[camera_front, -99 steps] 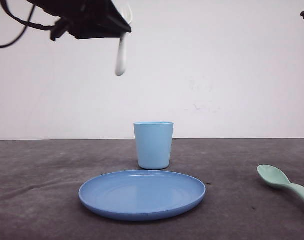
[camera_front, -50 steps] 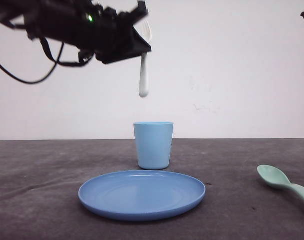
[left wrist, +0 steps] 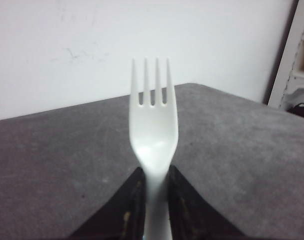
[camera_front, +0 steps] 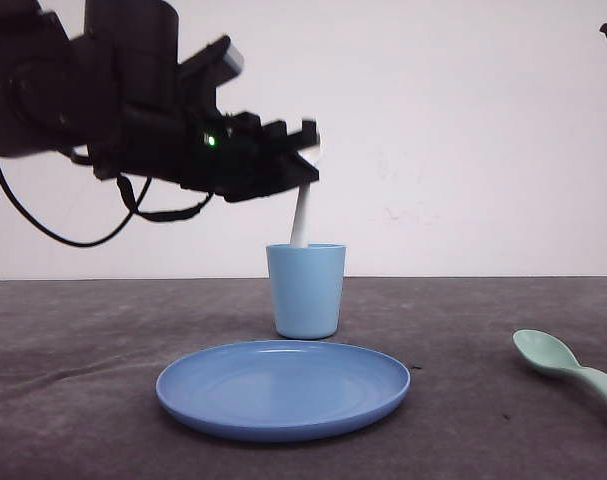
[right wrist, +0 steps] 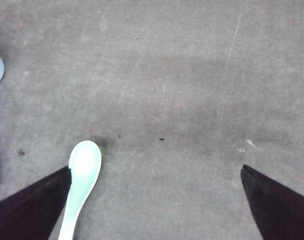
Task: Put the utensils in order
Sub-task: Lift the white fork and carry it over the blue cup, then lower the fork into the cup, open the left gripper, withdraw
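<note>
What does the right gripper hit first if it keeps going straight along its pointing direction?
Likely the bare table. The right gripper is open and points down at it, with the mint-green spoon just beside one finger, off the centre line.

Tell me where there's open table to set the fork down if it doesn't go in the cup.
Bare grey table lies left of the blue plate, and again between the plate and the mint-green spoon. The middle is crowded: the light blue cup stands right behind the plate, with the left gripper holding the white fork above it.

Lighting even and diffuse, bright against the white wall (camera_front: 463,130); the plate (camera_front: 283,390) casts a soft shadow. Left arm (camera_front: 133,110) motion-blurred, silhouetted dark; fork (left wrist: 153,130) sharp.
</note>
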Available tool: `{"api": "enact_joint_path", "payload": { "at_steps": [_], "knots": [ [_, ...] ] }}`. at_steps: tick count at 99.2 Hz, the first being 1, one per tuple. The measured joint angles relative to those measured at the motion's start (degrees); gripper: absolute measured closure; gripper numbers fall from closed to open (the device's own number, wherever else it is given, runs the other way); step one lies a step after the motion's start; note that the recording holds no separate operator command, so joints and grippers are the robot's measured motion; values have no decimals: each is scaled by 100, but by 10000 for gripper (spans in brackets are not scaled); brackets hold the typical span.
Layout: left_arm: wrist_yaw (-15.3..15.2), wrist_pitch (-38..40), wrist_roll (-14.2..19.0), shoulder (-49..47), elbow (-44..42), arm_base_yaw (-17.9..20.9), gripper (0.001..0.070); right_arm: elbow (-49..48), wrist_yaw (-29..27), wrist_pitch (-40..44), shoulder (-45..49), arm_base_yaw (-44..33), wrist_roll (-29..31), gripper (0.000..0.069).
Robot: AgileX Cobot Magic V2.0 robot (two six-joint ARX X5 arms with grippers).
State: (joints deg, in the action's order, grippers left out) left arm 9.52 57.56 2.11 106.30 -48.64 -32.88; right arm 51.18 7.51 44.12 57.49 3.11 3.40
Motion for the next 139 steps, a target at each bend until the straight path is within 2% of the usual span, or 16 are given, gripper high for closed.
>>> {"api": "enact_joint_path", "payload": {
  "at_steps": [17,82,89,102,108,129,139],
  "knots": [
    [79,-44,-66,260,2,-4,666,0,0,0,0,0,0,10],
    [81,-310,-105,262,2,-11,664,0,0,0,0,0,0,10],
    [83,-310,-105,262,2,-24,631,0,0,0,0,0,0,10],
    [87,-302,-105,262,2,-42,489,0,0,2,0,0,0,10],
    [87,-295,-105,262,2,-42,451,0,0,0,0,0,0,10],
    [87,-323,-74,208,2,-42,429,0,0,0,0,0,0,10],
    [87,-385,55,-87,2,-42,429,0,0,0,0,0,0,10]
  ]
}}
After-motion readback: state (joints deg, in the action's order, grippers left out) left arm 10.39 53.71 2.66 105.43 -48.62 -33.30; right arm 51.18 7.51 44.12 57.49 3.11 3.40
